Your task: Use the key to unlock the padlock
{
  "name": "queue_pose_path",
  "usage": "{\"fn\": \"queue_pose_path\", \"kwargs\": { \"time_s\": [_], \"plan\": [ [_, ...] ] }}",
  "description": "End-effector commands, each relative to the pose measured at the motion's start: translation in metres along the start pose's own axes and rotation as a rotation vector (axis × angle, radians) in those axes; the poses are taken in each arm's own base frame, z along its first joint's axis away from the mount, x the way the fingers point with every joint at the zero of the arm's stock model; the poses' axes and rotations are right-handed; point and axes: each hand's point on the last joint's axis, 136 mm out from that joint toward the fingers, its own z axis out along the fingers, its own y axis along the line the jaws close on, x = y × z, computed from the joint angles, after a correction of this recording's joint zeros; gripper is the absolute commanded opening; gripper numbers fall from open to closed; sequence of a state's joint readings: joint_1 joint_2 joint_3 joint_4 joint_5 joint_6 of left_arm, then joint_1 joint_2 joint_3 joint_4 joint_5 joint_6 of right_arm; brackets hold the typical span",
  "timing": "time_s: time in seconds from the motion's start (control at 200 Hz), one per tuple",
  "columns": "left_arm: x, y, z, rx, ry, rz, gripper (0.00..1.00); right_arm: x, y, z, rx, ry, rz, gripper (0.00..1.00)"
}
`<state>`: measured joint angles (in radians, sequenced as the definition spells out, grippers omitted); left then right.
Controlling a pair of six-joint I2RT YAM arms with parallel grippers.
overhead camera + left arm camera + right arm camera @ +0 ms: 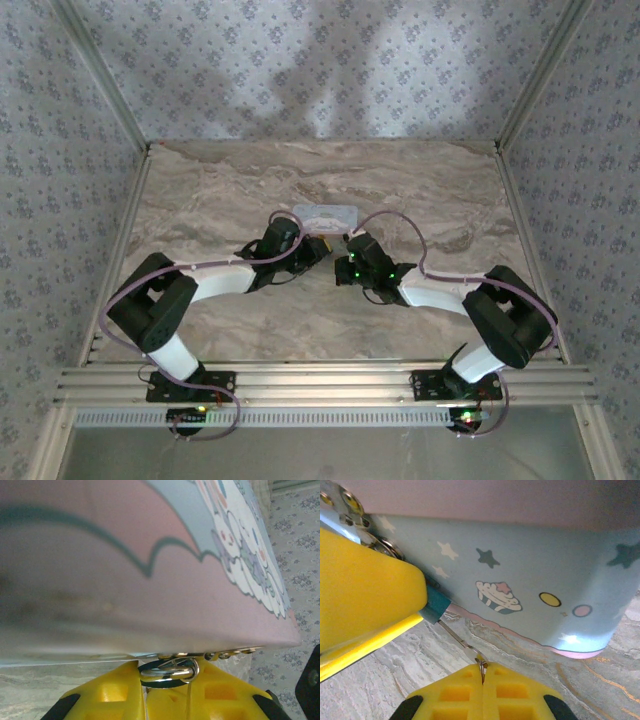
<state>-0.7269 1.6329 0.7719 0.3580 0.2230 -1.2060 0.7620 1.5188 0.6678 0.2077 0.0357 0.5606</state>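
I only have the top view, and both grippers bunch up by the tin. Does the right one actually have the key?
Observer: Yes. The right gripper is shut on the key, pinching its ring end.
Operator: Where does the tip point?
Observer: Toward the padlock. It meets the end of the teal body and looks inserted.
Operator: And the left side?
Observer: The left gripper clamps the padlock, with the shackle just under the lid edge of the tin.
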Motion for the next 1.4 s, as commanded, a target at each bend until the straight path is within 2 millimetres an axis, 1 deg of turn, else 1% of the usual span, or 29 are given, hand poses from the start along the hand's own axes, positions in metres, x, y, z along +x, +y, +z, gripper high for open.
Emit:
{"fn": "queue_pose_path", "kwargs": {
  "time_s": [0.0, 0.14, 0.22, 0.475, 0.585, 0.774, 0.899, 1.214, 1.394],
  "plan": [
    [0.008, -0.023, 0.003, 0.063, 0.039, 0.005, 0.1, -0.028, 0.021, -0.002, -0.077, -0.079, -0.008, 0.0],
    [0.009, -0.025, 0.001, 0.071, 0.041, 0.008, 0.1, -0.023, 0.017, -0.002, -0.066, -0.068, -0.012, 0.0],
    [0.009, -0.026, 0.0, 0.074, 0.046, 0.009, 0.1, -0.013, 0.008, -0.003, -0.044, -0.052, -0.012, 0.0],
    [0.006, -0.026, -0.001, 0.078, 0.049, 0.004, 0.1, 0.013, -0.016, -0.019, 0.019, -0.027, 0.012, 0.0],
    [0.006, -0.027, -0.002, 0.082, 0.053, 0.004, 0.1, 0.018, -0.023, -0.024, 0.036, -0.029, 0.021, 0.0],
    [0.007, -0.028, -0.002, 0.081, 0.061, 0.006, 0.1, 0.013, -0.023, -0.03, 0.036, -0.04, 0.03, 0.0],
    [0.008, -0.027, -0.002, 0.081, 0.069, 0.009, 0.1, 0.006, -0.017, -0.03, 0.014, -0.055, 0.034, 0.0],
    [0.01, -0.028, -0.001, 0.086, 0.078, 0.009, 0.1, -0.003, -0.005, -0.022, -0.01, -0.056, 0.007, 0.0],
    [0.011, -0.029, 0.0, 0.09, 0.081, 0.007, 0.1, -0.004, -0.008, -0.018, 0.009, -0.056, 0.001, 0.0]
  ]
}}
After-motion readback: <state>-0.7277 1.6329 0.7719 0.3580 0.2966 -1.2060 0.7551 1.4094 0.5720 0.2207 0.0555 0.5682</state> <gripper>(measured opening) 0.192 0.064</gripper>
